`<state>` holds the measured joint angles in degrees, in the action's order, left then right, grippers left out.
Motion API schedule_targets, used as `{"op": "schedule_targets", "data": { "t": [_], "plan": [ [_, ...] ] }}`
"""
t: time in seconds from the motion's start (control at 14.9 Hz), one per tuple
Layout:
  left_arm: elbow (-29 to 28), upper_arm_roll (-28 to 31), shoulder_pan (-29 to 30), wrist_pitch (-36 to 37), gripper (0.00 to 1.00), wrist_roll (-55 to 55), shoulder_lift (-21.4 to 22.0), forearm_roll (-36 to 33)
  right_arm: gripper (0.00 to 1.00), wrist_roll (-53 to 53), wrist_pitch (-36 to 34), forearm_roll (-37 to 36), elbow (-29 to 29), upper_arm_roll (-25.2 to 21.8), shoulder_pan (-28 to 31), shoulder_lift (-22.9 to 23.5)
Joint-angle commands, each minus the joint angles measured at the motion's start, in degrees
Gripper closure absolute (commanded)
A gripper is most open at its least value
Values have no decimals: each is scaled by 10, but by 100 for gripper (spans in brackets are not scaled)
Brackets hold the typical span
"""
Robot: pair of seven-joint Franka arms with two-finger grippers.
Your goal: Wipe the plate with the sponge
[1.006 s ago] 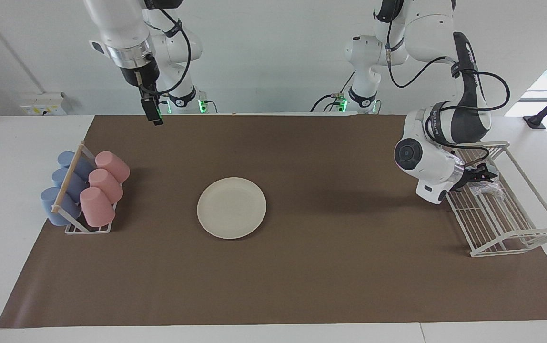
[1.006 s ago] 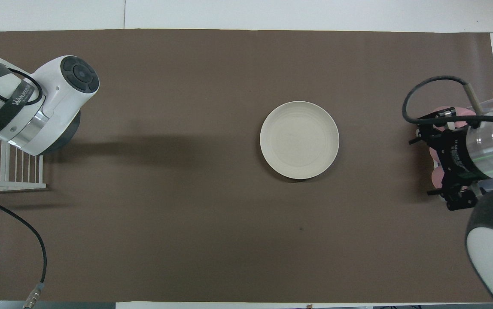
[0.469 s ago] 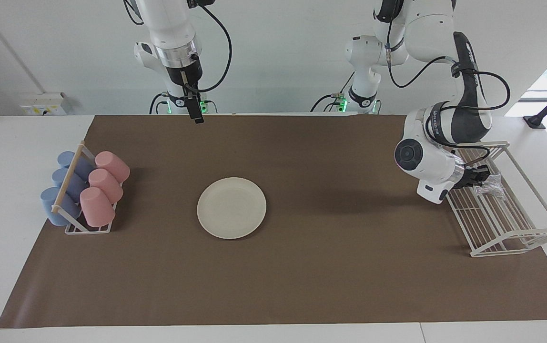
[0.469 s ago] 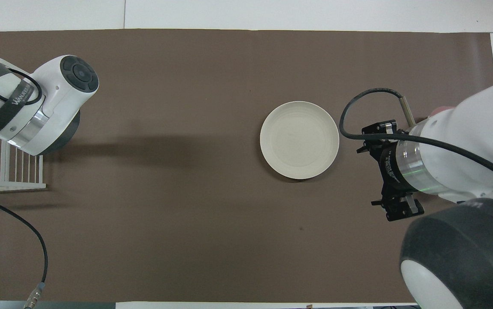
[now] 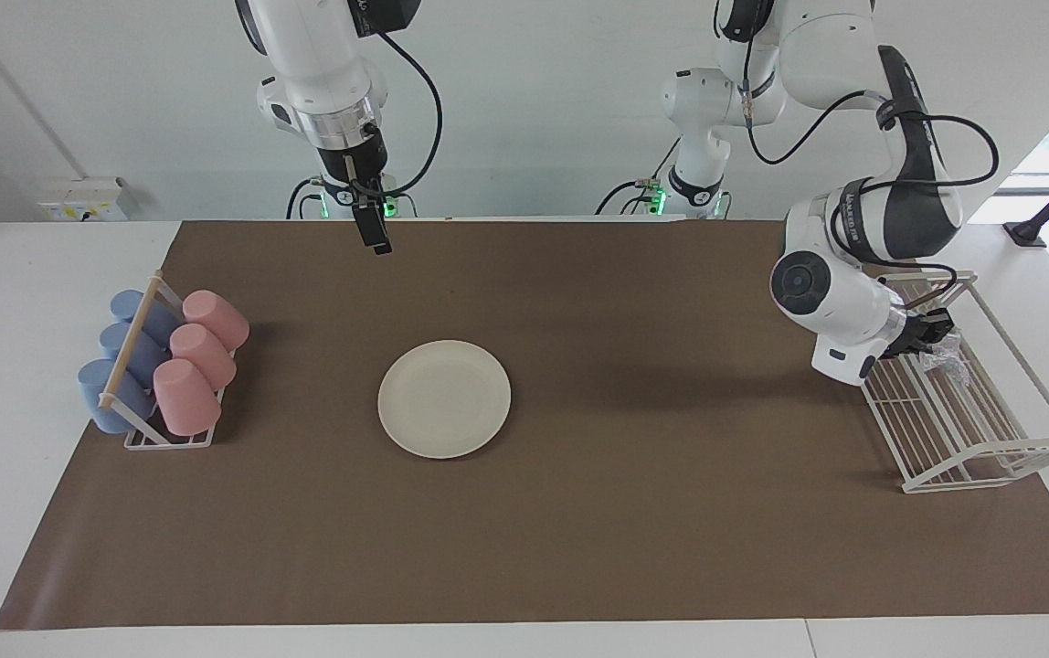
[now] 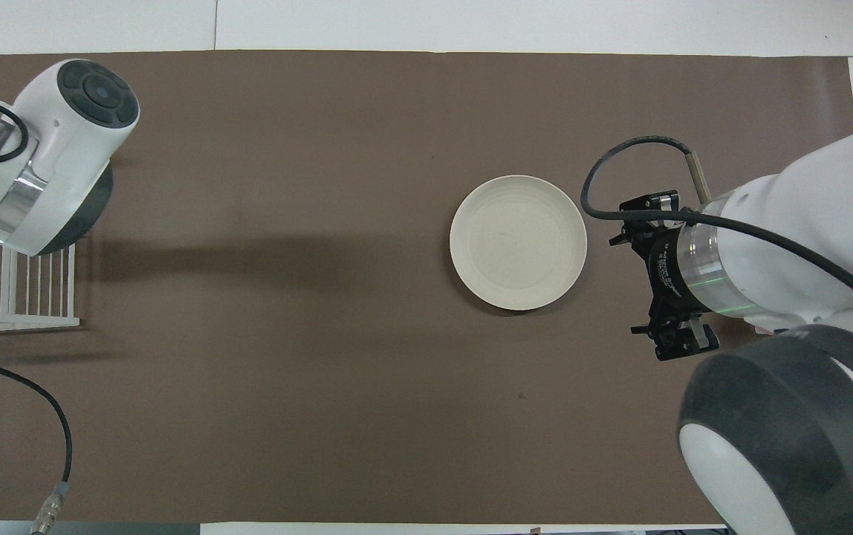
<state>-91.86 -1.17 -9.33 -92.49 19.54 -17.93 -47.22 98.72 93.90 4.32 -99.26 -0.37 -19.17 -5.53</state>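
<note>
The cream-white plate [image 5: 444, 398] [image 6: 518, 242] lies flat on the brown mat near the middle of the table, with nothing on it. The silvery sponge [image 5: 948, 355] is in the white wire rack [image 5: 990, 429] at the left arm's end of the table. My left gripper [image 5: 934, 336] reaches into that rack and is shut on the sponge, just above the wires. In the overhead view the left arm's wrist covers both. My right gripper [image 5: 380, 243] hangs open and empty, high over the mat, near the plate.
A small rack [image 5: 136, 429] with blue and pink cups lying in it stands at the right arm's end of the table. The brown mat [image 5: 634, 530] covers most of the table. In the overhead view the right arm's wrist [image 6: 701, 275] hangs beside the plate.
My left gripper shut on the sponge in the wire rack, and the arm has risen slightly. My right arm swung from near the cup rack toward the table's middle.
</note>
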Motion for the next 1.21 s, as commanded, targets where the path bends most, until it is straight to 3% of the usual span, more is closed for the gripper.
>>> {"op": "schedule_targets", "data": {
  "t": [0.0,0.2,0.4,0.74,0.8,1.01,1.14],
  "plan": [
    [46,3,-5,50,100,-5,36,103,0,1,24,23,-4,11,-4,-6],
    [108,2,-4,125,100,-4,49,214,0,64,53,27,-6,11,-7,-5],
    [132,11,10,178,100,2,90,371,0,116,54,26,-9,16,-20,-6],
    [129,11,78,173,100,42,120,653,0,135,43,24,-8,15,-20,-7],
    [115,11,91,170,100,42,132,706,0,135,41,22,-8,15,-21,-8],
    [-32,11,106,97,100,35,202,843,5,154,46,23,-10,17,-31,-9],
    [-131,11,99,46,100,-10,249,903,0,187,79,35,4,20,-43,1]
  ]
}}
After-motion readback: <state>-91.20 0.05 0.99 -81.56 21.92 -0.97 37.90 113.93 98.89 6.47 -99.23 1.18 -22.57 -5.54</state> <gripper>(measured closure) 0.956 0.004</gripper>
